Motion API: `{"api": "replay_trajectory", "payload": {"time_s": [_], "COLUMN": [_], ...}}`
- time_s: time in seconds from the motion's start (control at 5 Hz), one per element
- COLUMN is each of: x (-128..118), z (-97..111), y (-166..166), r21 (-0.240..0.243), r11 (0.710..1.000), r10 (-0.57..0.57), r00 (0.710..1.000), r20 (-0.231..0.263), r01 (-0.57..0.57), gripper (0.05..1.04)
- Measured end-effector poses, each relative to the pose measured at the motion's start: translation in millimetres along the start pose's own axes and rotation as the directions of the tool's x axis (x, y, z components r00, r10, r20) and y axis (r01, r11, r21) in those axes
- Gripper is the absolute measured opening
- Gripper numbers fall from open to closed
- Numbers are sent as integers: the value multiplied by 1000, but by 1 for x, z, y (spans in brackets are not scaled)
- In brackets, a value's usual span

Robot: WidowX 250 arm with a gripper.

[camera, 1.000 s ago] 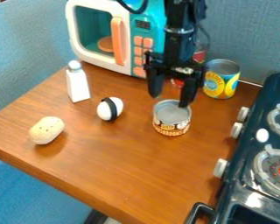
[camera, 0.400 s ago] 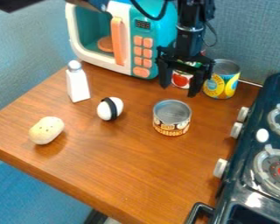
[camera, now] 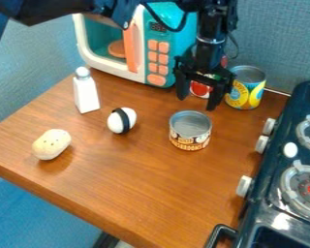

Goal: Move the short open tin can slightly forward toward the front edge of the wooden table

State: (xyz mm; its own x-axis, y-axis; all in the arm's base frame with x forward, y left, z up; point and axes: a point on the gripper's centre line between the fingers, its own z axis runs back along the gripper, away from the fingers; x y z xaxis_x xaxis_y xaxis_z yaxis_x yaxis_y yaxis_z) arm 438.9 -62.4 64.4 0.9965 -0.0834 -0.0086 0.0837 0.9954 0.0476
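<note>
A black gripper, its 2 fingers spread and holding nothing, hangs in front of 1 red-labeled can near the worktop's back edge; contact cannot be told. All 3 cans stand upright, ungrasped; whether handling is finished or unstarted cannot be judged. The short tin sits nearer the stove-side edge, the yellow-labeled can by the back corner beside the stove. Their gray tops do not reveal contents. Inside the toy microwave lies 1 orange disc.

Wooden table with cans, microwave
</note>
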Motion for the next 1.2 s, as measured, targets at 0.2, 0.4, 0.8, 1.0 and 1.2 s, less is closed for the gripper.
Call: {"api": "replay_trajectory", "payload": {"time_s": [0.2,0.4,0.8,1.0,1.2], "x": [0,-6,-20,-37,-49], "z": [-10,-11,-13,-19,-20], "y": [0,0,5,8,8], "r21": [0,-15,8,48,55], "r11": [1000,995,983,984,986], "r10": [27,97,182,172,158], "r00": [1000,992,978,984,987], "r20": [12,83,98,39,16], "r01": [-27,-96,-184,-173,-158], "gripper": [1000,1000,1000,1000,1000]}}
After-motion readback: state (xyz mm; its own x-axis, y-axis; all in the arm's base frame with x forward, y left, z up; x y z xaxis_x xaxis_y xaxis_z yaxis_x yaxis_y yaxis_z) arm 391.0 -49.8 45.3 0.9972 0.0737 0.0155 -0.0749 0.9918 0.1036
